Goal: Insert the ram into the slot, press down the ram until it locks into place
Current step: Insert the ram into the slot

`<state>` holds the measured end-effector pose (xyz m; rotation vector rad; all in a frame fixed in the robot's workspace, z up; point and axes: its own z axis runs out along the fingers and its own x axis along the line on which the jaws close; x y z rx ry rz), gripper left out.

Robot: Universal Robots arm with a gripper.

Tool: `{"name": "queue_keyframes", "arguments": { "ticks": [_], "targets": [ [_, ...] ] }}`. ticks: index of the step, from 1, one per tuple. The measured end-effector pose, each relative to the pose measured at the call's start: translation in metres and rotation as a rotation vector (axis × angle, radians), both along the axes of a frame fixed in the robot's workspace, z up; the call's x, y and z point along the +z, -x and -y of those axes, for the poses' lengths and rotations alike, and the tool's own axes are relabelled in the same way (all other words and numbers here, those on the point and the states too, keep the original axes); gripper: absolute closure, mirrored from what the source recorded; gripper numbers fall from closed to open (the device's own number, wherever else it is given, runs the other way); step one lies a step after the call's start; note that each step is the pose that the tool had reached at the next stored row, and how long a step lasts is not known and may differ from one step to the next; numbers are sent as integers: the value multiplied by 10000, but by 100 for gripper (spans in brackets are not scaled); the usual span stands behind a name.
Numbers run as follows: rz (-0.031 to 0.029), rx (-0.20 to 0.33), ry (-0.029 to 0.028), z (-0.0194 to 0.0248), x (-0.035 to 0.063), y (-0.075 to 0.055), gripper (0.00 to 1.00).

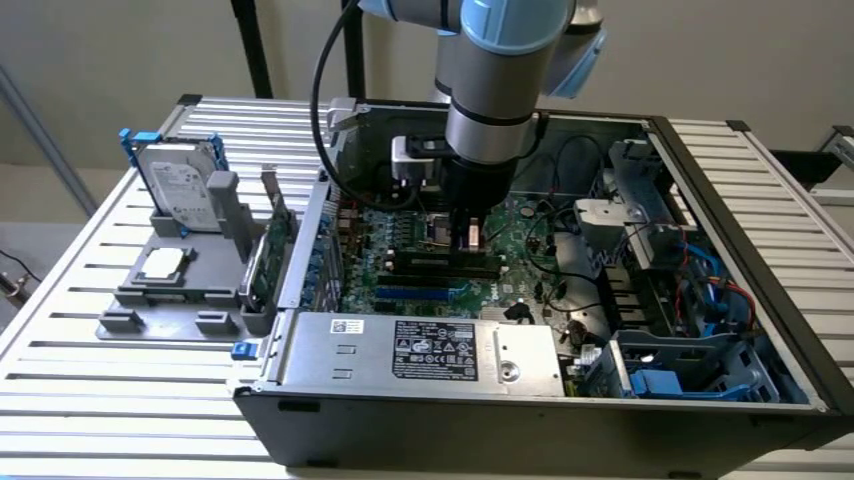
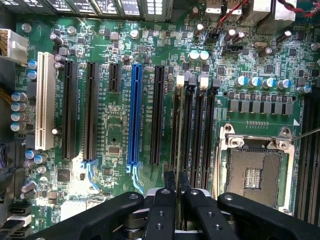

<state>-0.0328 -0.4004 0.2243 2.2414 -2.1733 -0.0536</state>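
Now jaws clamp the ram [image 2: 179, 160] edgewise — right over a black slot [image 2: 175, 120].

Robotics lab bench. Slatted metal table [image 1: 60, 330] carries open PC case [image 1: 534, 425] and grey parts fixture [image 1: 160, 295]. Robot arm [image 1: 497, 100] above the case.

Computer case [image 1: 534, 432] on table [image 1: 80, 400]; motherboard [image 2: 112, 120] inside; memory slots [image 2: 206, 135] between card slots [image 2: 91, 110] and processor socket [image 2: 255, 172], ram [image 2: 178, 150] on edge along one; hard drive [image 1: 180, 190] by table's far corner.

Several black memory slots [image 2: 200, 130], one ram [image 2: 178, 160], one blue slot [image 2: 134, 120], one CPU socket [image 2: 257, 170]
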Motion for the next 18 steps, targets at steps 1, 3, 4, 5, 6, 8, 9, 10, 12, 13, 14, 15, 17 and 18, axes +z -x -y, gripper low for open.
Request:
{"name": "queue_keyframes", "arguments": {
  "ticks": [1,3,4,5,6,8,9,10,12,13,14,15,17,18],
  "targets": [
    [0,1,-2,0,-4,0,86],
    [0,2,-2,0,-15,0,86],
    [0,2,0,0,-22,0,86],
    [0,4,-1,0,-30,0,86],
    [0,3,0,0,-37,1,86],
    [-2,2,1,0,-43,2,86],
    [-2,2,1,0,-43,2,86],
    [-2,1,1,0,-41,2,85],
    [-1,1,2,0,25,2,78],
    [-1,0,-2,-1,70,2,78],
    [-3,2,0,0,115,3,78],
    [-3,2,-1,0,159,6,78],
    [-4,1,0,0,205,30,78],
    [-11,1,0,0,216,41,78]
  ]
}}
